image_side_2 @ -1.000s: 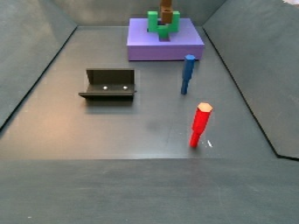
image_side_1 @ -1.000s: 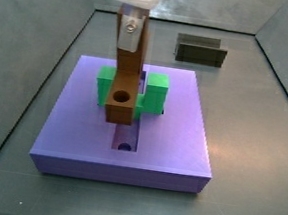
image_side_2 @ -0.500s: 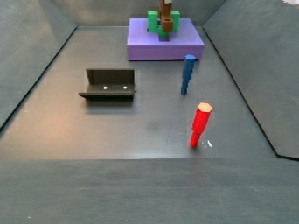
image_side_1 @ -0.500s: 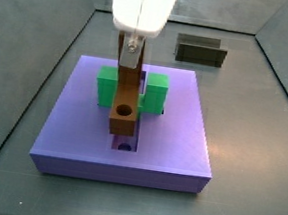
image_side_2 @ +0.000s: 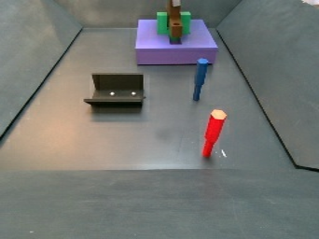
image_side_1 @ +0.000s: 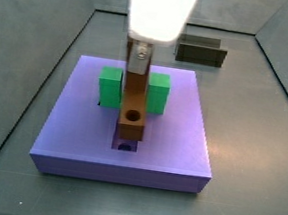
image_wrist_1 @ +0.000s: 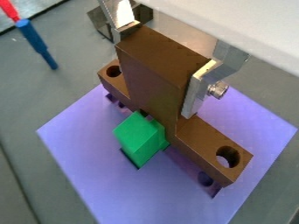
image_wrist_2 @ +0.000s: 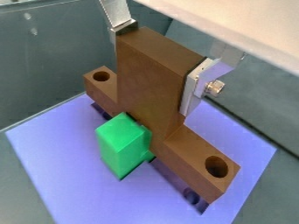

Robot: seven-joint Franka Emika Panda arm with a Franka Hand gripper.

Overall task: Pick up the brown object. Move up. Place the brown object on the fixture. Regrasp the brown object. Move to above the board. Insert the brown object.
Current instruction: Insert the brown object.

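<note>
Red peg (image_side_2: 215,133) stands nearest on the surface (image_side_2: 137,140), blue peg (image_side_2: 200,79) behind it, fixture (image_side_2: 116,90) off to the side, all well apart from the board (image_side_2: 174,49) at the far end. Only this side view shows both pegs whole. Wrist views show the claw (image_wrist_1: 163,48) clamped on the bar (image_wrist_1: 163,79), silver fingers (image_wrist_2: 211,77) on both faces. Bar (image_side_1: 132,103) is held upright above the board's groove, inside the green block (image_side_1: 111,87), directly under the claw.
</note>
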